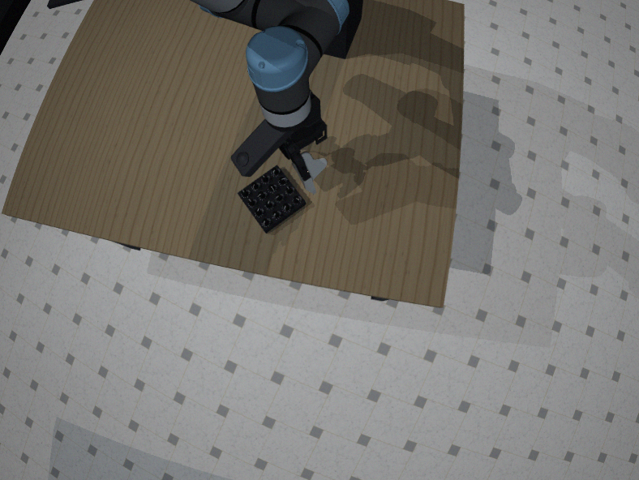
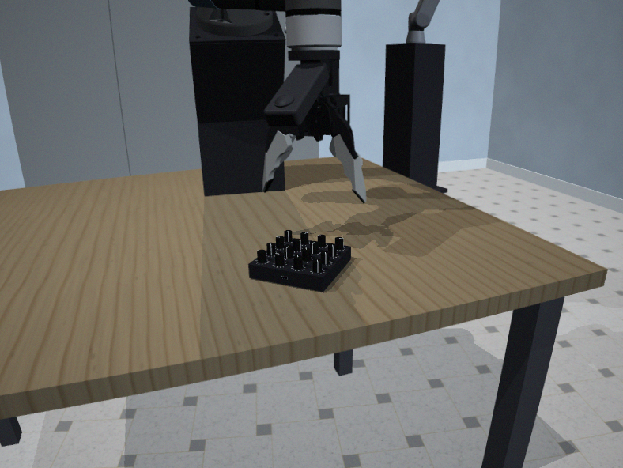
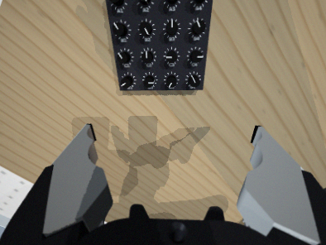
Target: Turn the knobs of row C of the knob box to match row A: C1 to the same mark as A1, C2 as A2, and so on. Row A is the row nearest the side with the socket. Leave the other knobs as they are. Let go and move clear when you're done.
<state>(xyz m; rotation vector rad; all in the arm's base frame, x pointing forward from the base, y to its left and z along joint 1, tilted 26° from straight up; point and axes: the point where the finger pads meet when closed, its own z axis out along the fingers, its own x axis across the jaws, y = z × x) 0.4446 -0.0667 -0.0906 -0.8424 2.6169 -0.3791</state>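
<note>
The black knob box (image 1: 257, 217) (image 2: 302, 282) (image 3: 160, 44) lies on the table, its socket (image 2: 284, 277) on the front side in the exterior view. In the wrist view row A is cut by the top edge, its pointers mostly out of sight. Knob C1 (image 3: 125, 57) points up-left, C2 (image 3: 148, 56) about straight up, C3 (image 3: 170, 56) left, C4 (image 3: 196, 56) right. My gripper (image 2: 315, 196) (image 3: 171, 126) is open and empty, above the table just beyond the row D side, touching no knob. In the top view one finger is hidden.
Rows B and D flank row C closely. The wooden table (image 1: 129, 155) (image 2: 126, 302) ends at a front edge beyond the socket side. The robot's black pedestal (image 2: 241, 151) stands behind the gripper, and another dark pedestal (image 2: 413, 115) stands farther back, beyond the table.
</note>
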